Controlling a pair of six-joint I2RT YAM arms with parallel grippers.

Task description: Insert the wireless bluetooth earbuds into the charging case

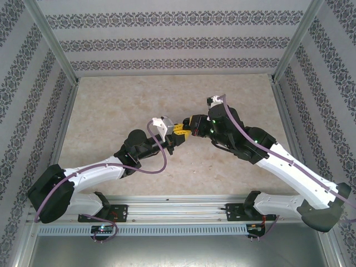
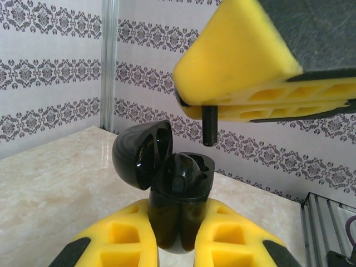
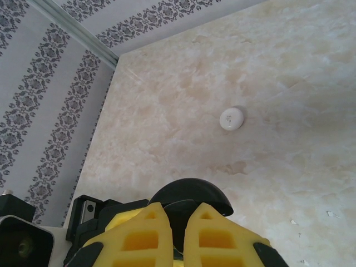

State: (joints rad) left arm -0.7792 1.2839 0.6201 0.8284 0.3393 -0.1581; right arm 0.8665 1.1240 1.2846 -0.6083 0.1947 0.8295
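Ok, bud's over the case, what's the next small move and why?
Probably ease the right end effector down and slightly toward the lid. The stem of its black bud hangs just above the mouth of the case, near the rim farthest from the lid, not yet inside. The left end effector holds the case, lid open.

Under my right gripper [image 3: 177, 216] lies a beige, marble-patterned tabletop [image 3: 183, 83]. It runs ahead to walls of pale wallpaper with dark damask stripes [image 3: 33, 105]. A bare aluminium frame post [image 3: 72, 28] marks the corner ahead and to the left. Well behind both it and my left gripper [image 2: 178, 214], a silver aluminium rail [image 1: 178, 208] and a perforated strip [image 1: 167, 229] line the table's near edge.
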